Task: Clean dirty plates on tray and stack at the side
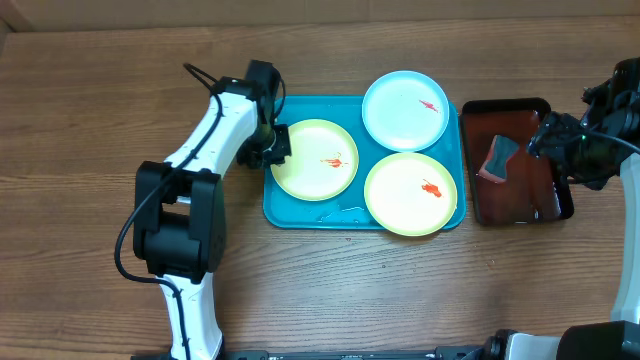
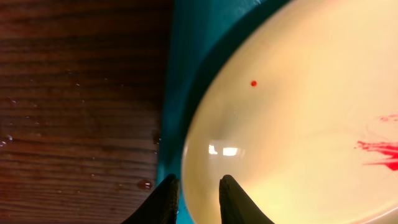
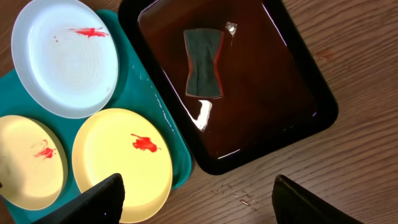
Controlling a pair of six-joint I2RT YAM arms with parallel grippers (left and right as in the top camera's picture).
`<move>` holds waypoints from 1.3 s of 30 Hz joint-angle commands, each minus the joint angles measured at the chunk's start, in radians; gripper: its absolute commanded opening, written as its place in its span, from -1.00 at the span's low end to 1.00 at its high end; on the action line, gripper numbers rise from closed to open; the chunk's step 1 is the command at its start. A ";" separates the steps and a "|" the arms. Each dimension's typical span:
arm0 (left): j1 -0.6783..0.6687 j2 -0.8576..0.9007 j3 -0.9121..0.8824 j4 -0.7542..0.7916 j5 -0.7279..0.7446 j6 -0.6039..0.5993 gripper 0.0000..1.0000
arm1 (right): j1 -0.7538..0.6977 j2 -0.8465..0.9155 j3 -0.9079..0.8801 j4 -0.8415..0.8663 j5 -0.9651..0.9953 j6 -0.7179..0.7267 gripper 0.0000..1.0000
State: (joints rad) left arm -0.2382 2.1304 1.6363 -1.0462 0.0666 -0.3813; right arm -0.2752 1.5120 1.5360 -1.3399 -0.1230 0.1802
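overhead and wrists, tray (image 1: pixel 280 208) shared

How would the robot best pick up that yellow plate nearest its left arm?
By the thin raised rim on the left yellow plate, coming from the tray's left edge. The plate lies flat, so only the rim fits between the left gripper's jaws, which already straddle it.

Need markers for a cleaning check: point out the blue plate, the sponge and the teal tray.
blue plate (image 1: pixel 404 110), overhead view, on its white centre.
sponge (image 3: pixel 203 62), right wrist view, on its grey middle.
teal tray (image 1: pixel 280 205), overhead view, on its bare front left corner.
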 commanded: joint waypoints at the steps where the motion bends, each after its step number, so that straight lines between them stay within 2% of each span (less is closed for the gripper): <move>1: -0.026 0.008 -0.031 -0.008 -0.073 -0.002 -0.50 | -0.003 -0.006 -0.005 0.002 0.010 -0.029 0.55; 11: -0.030 0.008 -0.104 0.095 -0.043 -0.008 -0.60 | -0.003 -0.006 -0.005 0.022 0.010 -0.029 0.54; 13: -0.031 0.008 -0.104 0.106 -0.035 -0.008 -0.67 | -0.003 -0.006 -0.005 0.022 0.010 -0.029 0.54; 16: -0.031 0.008 -0.104 0.109 -0.036 -0.008 -0.92 | -0.003 -0.006 -0.005 0.024 0.010 -0.029 0.53; 21: -0.031 0.008 -0.104 0.105 -0.023 -0.008 -0.92 | -0.003 -0.006 -0.005 0.045 0.010 -0.029 0.43; 23: -0.031 0.008 -0.104 0.097 -0.017 -0.009 -0.91 | -0.003 -0.003 -0.005 0.053 0.010 -0.029 0.23; 25: -0.031 0.008 -0.104 0.098 -0.008 -0.008 -0.91 | -0.003 0.004 -0.005 0.055 0.010 -0.029 0.14; 32: -0.015 0.008 -0.101 0.128 -0.100 -0.062 -0.91 | -0.003 0.072 -0.005 0.067 -0.002 -0.028 0.11; 39: 0.006 0.008 -0.101 0.154 -0.126 -0.117 -0.92 | 0.002 0.205 -0.005 0.163 -0.071 0.012 -0.03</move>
State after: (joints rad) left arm -0.2523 2.1246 1.5463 -0.8997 0.0231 -0.4541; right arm -0.2749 1.6726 1.5360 -1.1969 -0.1566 0.1650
